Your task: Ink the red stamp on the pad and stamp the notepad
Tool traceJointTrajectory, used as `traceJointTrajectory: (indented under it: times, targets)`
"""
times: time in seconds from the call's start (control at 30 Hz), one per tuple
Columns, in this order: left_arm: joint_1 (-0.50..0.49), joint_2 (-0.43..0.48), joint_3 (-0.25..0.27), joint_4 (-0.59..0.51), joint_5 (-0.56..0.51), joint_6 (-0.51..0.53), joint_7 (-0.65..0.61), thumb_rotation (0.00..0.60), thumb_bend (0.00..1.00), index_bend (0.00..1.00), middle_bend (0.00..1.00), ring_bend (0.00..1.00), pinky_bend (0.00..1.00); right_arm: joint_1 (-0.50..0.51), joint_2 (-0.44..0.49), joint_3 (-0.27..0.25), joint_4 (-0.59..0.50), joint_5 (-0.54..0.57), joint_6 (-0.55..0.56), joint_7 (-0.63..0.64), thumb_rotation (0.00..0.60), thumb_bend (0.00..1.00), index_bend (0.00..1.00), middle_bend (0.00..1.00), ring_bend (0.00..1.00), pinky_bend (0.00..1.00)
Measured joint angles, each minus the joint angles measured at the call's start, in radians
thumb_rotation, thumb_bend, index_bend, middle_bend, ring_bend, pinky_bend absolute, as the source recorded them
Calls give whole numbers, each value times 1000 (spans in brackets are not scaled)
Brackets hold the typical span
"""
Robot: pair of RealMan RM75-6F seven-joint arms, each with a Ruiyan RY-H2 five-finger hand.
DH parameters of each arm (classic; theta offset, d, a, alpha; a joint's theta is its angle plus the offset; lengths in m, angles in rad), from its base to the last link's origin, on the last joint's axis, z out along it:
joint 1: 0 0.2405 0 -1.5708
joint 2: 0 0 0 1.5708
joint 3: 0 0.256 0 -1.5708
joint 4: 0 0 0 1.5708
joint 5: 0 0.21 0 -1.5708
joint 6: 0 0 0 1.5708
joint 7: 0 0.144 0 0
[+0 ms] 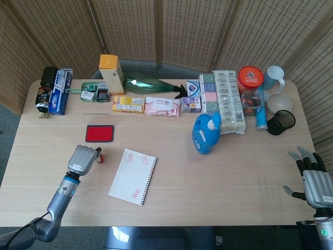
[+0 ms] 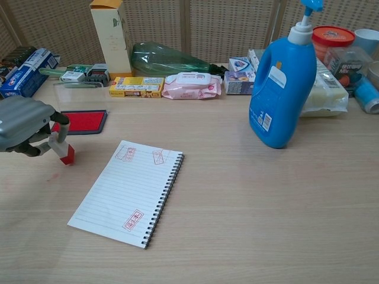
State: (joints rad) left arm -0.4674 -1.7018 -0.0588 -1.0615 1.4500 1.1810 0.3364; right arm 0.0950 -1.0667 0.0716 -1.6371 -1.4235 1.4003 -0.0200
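An open ink pad with red ink is seen at left-centre, its clear lid raised behind. The red stamp, white-handled with red base, is pinched by the left hand just left of the notepad, which bears three red marks. The right hand, lower right, is spread and holds nothing.

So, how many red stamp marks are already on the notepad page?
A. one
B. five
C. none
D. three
D: the notepad shows two red marks near its top edge and one near the bottom, while the left hand holds the red stamp beside it.
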Motion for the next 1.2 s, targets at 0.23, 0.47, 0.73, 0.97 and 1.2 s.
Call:
traceJointTrajectory:
  times: [0.23, 0.47, 0.73, 0.97, 1.2]
  targets:
    - [-9, 40, -14, -40, 9, 20, 9, 600, 403, 602, 1000, 1000, 1000, 0, 1, -2, -4, -1, -2, -3, 600, 0, 123, 10, 0, 0]
    - [-47, 100, -64, -95, -19, -4, 53, 600, 401, 602, 1000, 1000, 1000, 3, 0, -2, -4, 5, -11, -6, 600, 0, 123, 10, 0, 0]
    - [-94, 93, -100, -52, -73, -69, 55, 600, 402, 602, 1000, 1000, 1000, 7, 0, -2, -1, 16, -26, -2, 600, 0, 123, 10, 0, 0]
    - [-130, 44, -113, 40, -91, -99, 37, 600, 402, 602, 1000, 1000, 1000, 14, -5, 1, 10, 37, -47, -2, 600, 0, 123, 10, 0, 0]
    - [-165, -4, -123, 141, -112, -130, 10, 600, 402, 602, 1000, 1000, 1000, 24, -11, 7, 21, 60, -70, -3, 600, 0, 123, 10, 0, 0]
